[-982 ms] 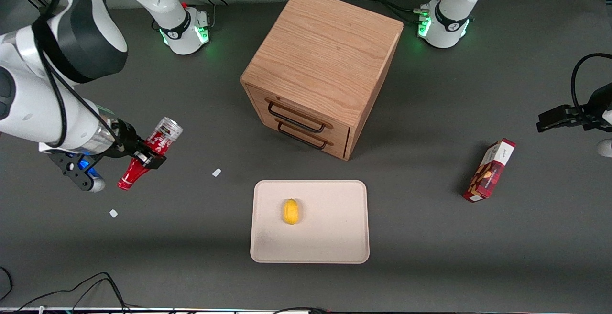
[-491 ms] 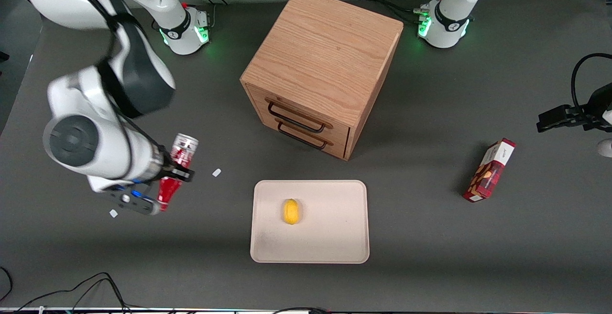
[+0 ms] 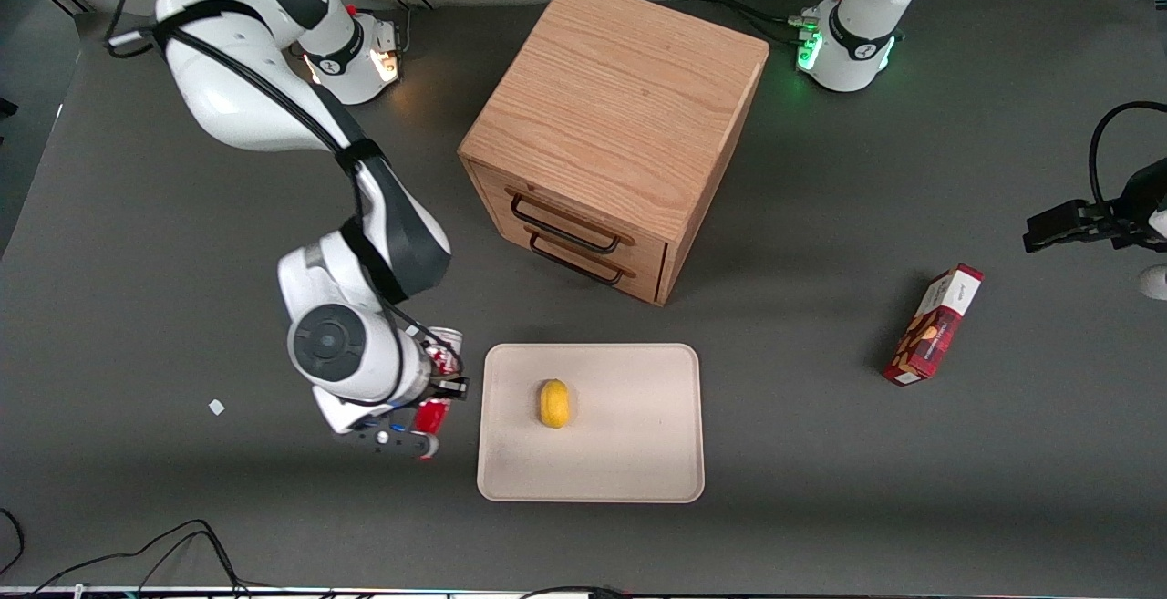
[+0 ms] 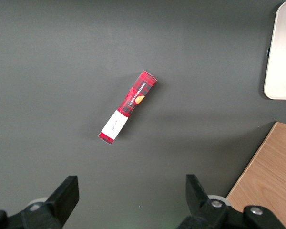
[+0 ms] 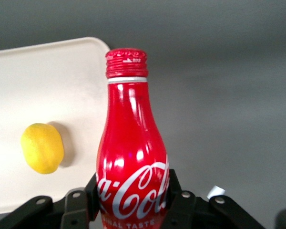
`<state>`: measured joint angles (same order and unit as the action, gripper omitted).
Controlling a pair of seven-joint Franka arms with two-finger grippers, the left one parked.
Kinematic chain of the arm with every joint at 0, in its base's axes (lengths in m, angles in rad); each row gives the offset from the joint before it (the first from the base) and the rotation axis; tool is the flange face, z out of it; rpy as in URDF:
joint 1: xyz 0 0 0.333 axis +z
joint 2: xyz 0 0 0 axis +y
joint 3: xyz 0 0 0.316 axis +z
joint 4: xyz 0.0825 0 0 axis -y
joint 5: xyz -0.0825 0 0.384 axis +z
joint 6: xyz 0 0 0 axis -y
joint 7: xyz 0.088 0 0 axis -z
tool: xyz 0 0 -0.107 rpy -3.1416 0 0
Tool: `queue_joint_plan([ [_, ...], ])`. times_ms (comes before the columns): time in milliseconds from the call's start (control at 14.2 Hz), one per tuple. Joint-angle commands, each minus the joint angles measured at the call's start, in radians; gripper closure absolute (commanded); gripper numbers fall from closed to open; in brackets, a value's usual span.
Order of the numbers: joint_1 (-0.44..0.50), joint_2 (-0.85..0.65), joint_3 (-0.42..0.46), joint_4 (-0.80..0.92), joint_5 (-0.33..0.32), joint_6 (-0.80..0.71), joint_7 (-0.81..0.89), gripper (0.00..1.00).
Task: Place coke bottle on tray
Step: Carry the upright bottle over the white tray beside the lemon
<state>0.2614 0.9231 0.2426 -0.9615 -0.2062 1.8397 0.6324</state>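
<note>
My right gripper [image 3: 439,387] is shut on the red coke bottle [image 3: 436,415], holding it above the table just beside the cream tray [image 3: 638,462], at the tray's end toward the working arm. In the front view the arm hides part of the bottle. In the right wrist view the bottle [image 5: 132,143] fills the middle, white script and red cap showing, clamped between the black fingers [image 5: 175,200]. The tray [image 5: 43,81] shows there past the bottle, with a yellow lemon [image 5: 42,148] on it.
The lemon [image 3: 553,403] lies on the tray. A wooden two-drawer cabinet [image 3: 611,125] stands farther from the front camera than the tray. A red snack box [image 3: 933,325] lies toward the parked arm's end. A small white scrap [image 3: 216,407] lies on the table.
My right arm has swung the bottle from the working arm's end of the table toward the tray, now close beside its edge. The grip has held. The tray and lemon have not moved.
</note>
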Motion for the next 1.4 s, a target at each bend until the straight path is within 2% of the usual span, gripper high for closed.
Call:
queue_joint_plan([
  [0, 0.027, 0.074, -0.011, 0.070, 0.013, 0.042, -0.048, 1.00],
  [351, 0.041, 0.160, -0.008, 0.067, 0.019, 0.176, -0.051, 1.00],
  [1123, 0.055, 0.210, -0.012, 0.061, 0.019, 0.265, -0.096, 1.00],
  [1263, 0.055, 0.212, -0.012, 0.060, 0.019, 0.277, -0.096, 0.78],
  [1333, 0.053, 0.218, -0.012, 0.060, 0.019, 0.279, -0.096, 0.76],
])
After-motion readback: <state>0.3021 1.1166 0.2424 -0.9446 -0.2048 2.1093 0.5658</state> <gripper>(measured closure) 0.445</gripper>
